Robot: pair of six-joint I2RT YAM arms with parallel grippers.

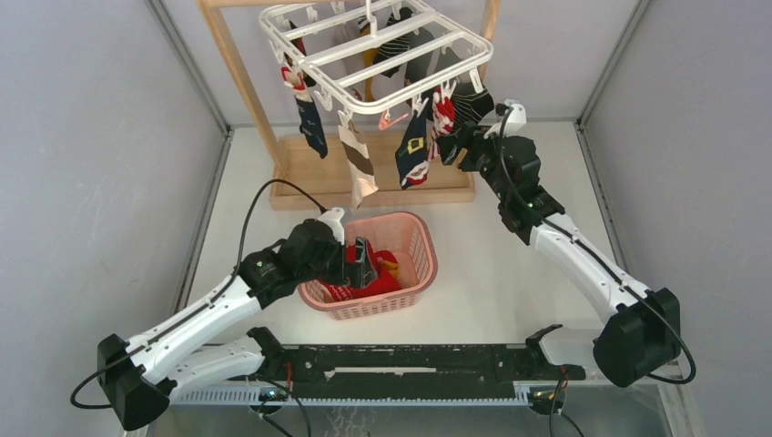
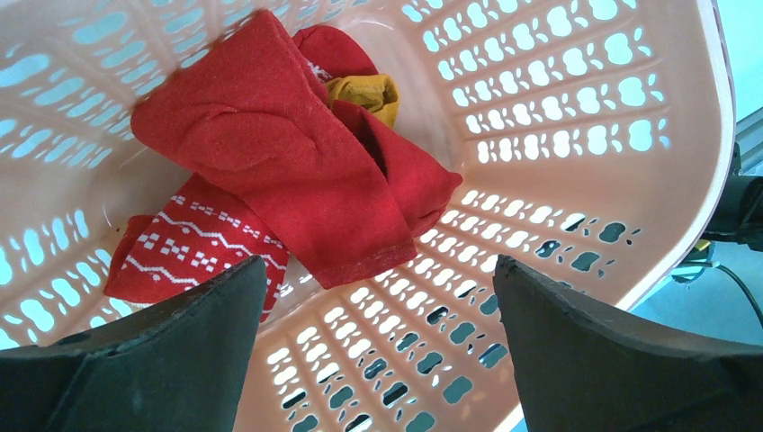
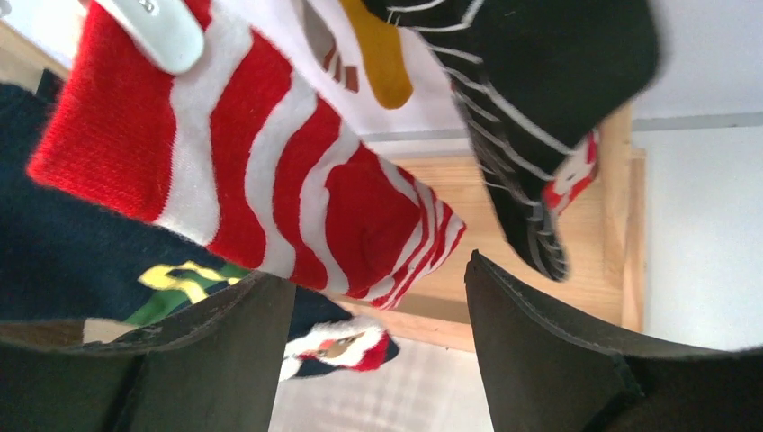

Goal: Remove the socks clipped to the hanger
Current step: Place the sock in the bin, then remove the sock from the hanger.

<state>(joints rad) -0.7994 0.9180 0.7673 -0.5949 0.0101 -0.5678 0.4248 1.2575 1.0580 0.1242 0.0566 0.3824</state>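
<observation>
**Task item.** The hanger (image 1: 378, 55) hangs from the wooden stand (image 1: 238, 86) at 12 o'clock in the top view. The pink basket (image 1: 417, 238) sits on the counter (image 1: 510, 273) near the centre, toward 7 o'clock.

**Done.** Three socks lie loose in the pink basket:
- a plain red sock (image 2: 270, 153) on top
- a red patterned sock (image 2: 193, 247) partly under it, at 8 o'clock in the left wrist view
- a mustard sock (image 2: 364, 90) tucked behind at 12 o'clock

**Left to do.** Several socks are clipped along the near edge of the hanger:
- a navy sock (image 1: 312, 123) at 9 o'clock of the row
- a brown-banded sock (image 1: 360, 168)
- a dark sock with a yellow square (image 1: 412, 146)
- a red-and-white striped sock (image 3: 270, 180)
- a black sock with thin white lines (image 3: 540, 108)

More socks hang behind these, but the frame hides them and no full count is possible. In my judgement, less than half the work is done.

**Left pincer** (image 2: 378, 270). It is over the socks in the basket with the jaws spread wide. It holds nothing and is clear of the red socks below it.

**Right pincer** (image 3: 378, 274). It is raised at 1 o'clock, at the hanger's right corner. The jaws are well apart and not closed on anything. The lower end of the red-and-white striped sock hangs just ahead of the gap, so this looks like the next sock to be taken. I cannot tell whether there is contact.
</observation>
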